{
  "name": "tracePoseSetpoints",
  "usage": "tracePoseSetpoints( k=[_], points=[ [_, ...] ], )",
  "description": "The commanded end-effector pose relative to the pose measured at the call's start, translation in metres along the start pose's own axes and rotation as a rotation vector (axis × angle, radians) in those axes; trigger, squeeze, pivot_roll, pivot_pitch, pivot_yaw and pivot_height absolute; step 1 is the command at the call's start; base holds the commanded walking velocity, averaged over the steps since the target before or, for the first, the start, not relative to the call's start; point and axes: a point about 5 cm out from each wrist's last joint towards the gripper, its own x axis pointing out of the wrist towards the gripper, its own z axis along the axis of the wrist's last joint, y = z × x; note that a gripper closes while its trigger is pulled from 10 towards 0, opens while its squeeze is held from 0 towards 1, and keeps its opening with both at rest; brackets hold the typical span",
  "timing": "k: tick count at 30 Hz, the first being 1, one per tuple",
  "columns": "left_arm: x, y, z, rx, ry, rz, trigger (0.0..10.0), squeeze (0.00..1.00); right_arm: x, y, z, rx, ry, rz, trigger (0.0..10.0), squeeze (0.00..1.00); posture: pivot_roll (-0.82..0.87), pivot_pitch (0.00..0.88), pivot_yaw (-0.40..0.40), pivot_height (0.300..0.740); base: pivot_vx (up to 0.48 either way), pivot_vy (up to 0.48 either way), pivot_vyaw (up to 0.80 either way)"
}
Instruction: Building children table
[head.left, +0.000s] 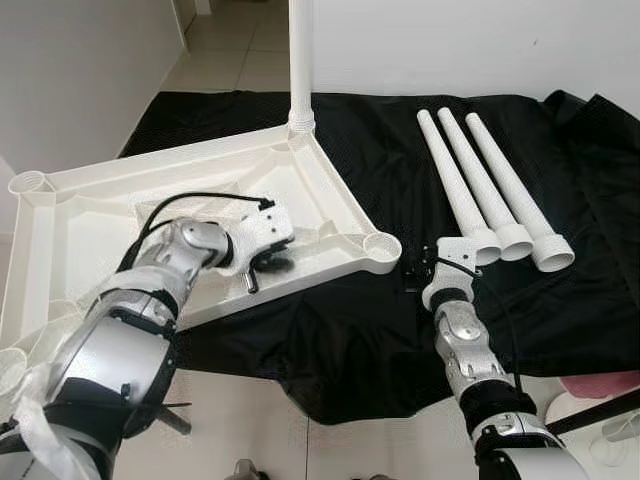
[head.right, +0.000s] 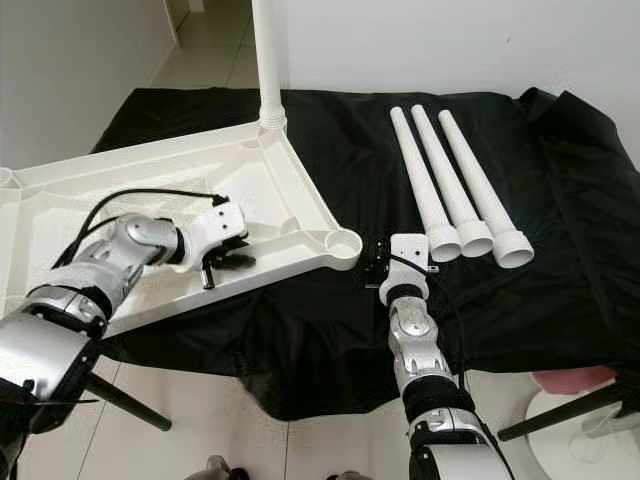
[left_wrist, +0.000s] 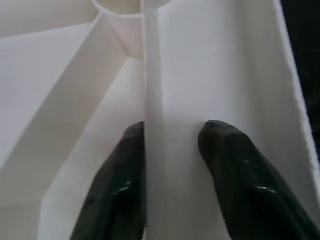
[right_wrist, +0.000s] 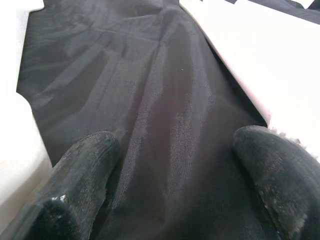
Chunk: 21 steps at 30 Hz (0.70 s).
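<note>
The white table top (head.left: 90, 215) lies upside down on a black cloth (head.left: 330, 340). One white leg (head.left: 301, 60) stands upright in its far corner socket. Three loose white legs (head.left: 490, 185) lie side by side on the cloth to the right. My left gripper (head.left: 272, 262) rests inside the underside near the front rim, open, its fingers (left_wrist: 120, 185) straddling a thin white rib (left_wrist: 151, 100). My right gripper (head.left: 415, 272) hovers low over the cloth between the empty near-right corner socket (head.left: 381, 245) and the legs' wide ends, open with only cloth (right_wrist: 165, 125) between its fingers.
The cloth ends just in front of me, with pale tiled floor (head.left: 240, 55) beyond and below it. A white wall (head.left: 70, 70) stands at the left. A pink object (head.left: 600, 383) and a dark stand leg (head.right: 560, 412) sit at the lower right.
</note>
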Motion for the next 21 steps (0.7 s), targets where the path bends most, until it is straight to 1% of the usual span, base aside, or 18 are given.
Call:
tracePoseSetpoints(
  k=[1,2,3,4,5,7,8,9,10,11,13,14,15,16,18,19,20,21],
  points=[
    [0.005,-0.006,-0.002,-0.002,-0.012,-0.021,10.0,1.0,-0.002,-0.001,-0.005,-0.003,0.024,-0.007,10.0,0.0,0.0,0.094,0.034,0.74,0.0,0.0,0.0],
    [0.005,-0.006,-0.002,-0.002,-0.012,-0.021,10.0,1.0,-0.002,-0.001,-0.005,-0.003,0.024,-0.007,10.0,0.0,0.0,0.094,0.034,0.74,0.0,0.0,0.0],
    [0.005,-0.007,-0.002,0.007,-0.015,-0.024,10.0,0.8,-0.002,-0.001,-0.005,-0.003,0.024,-0.008,10.0,0.0,0.0,0.094,0.034,0.74,0.0,0.0,0.0],
    [0.006,-0.008,0.001,0.011,-0.036,-0.04,10.0,0.0,-0.003,-0.001,-0.005,-0.003,0.022,-0.01,10.0,0.0,0.0,0.093,0.038,0.74,0.0,0.0,0.0],
    [0.006,-0.008,0.001,0.011,-0.036,-0.04,10.0,0.0,-0.003,-0.001,-0.005,-0.003,0.022,-0.01,10.0,0.0,0.0,0.093,0.038,0.74,0.0,0.0,0.0],
    [0.005,-0.011,0.009,0.012,-0.121,-0.075,10.0,0.0,-0.004,-0.002,-0.003,-0.001,-0.005,-0.014,10.0,0.0,0.0,0.092,0.042,0.74,0.0,0.0,0.0],
    [0.005,-0.011,0.009,0.012,-0.121,-0.075,10.0,0.0,-0.004,-0.002,-0.003,-0.001,-0.005,-0.014,10.0,0.0,0.0,0.092,0.042,0.74,0.0,0.0,0.0],
    [0.005,-0.011,0.012,0.017,-0.153,-0.083,10.0,0.0,-0.005,-0.002,-0.002,0.002,-0.015,-0.016,10.0,0.0,0.0,0.092,0.042,0.74,0.0,0.0,0.0],
    [0.003,-0.011,0.016,0.005,-0.193,-0.081,10.0,0.0,-0.006,-0.002,0.001,0.003,-0.043,-0.013,10.0,0.0,-0.01,0.095,0.044,0.74,0.0,0.0,0.0],
    [0.003,-0.011,0.016,0.005,-0.193,-0.081,10.0,0.0,-0.006,-0.002,0.001,0.003,-0.043,-0.013,10.0,0.0,-0.01,0.095,0.044,0.74,0.0,0.0,0.0],
    [-0.001,-0.008,0.025,-0.012,-0.28,-0.053,10.0,0.0,-0.007,-0.002,0.007,-0.002,-0.088,0.001,10.0,0.0,-0.01,0.095,0.046,0.74,0.0,0.0,0.0],
    [-0.001,-0.008,0.025,-0.012,-0.28,-0.053,10.0,0.0,-0.007,-0.002,0.007,-0.002,-0.088,0.001,10.0,0.0,-0.01,0.095,0.046,0.74,0.0,0.0,0.0],
    [-0.004,-0.007,0.029,-0.016,-0.315,-0.038,10.0,0.0,-0.007,-0.001,0.009,-0.001,-0.104,0.004,10.0,0.0,-0.01,0.095,0.046,0.74,0.0,0.0,0.0],
    [-0.004,-0.007,0.029,-0.016,-0.315,-0.038,10.0,0.0,-0.007,-0.001,0.009,-0.001,-0.104,0.004,10.0,0.0,-0.01,0.095,0.046,0.74,0.0,0.0,0.0],
    [-0.011,0.0,0.042,-0.087,-0.43,0.054,10.0,0.0,-0.006,-0.004,0.016,-0.001,-0.141,-0.003,10.0,0.0,-0.01,0.097,0.046,0.74,0.0,0.0,0.0],
    [-0.011,0.0,0.042,-0.087,-0.43,0.054,10.0,0.0,-0.006,-0.004,0.016,-0.001,-0.141,-0.003,10.0,0.0,-0.01,0.097,0.046,0.74,0.0,0.0,0.0],
    [-0.014,0.003,0.048,-0.128,-0.488,0.113,10.0,0.0,-0.006,-0.006,0.018,0.001,-0.156,-0.008,10.0,0.0,-0.01,0.096,0.039,0.74,0.0,0.0,0.0],
    [-0.015,0.005,0.052,-0.155,-0.527,0.168,10.0,0.0,-0.005,-0.007,0.02,0.002,-0.164,-0.01,10.0,0.0,0.0,0.097,0.037,0.74,0.0,0.0,0.0]
  ],
)
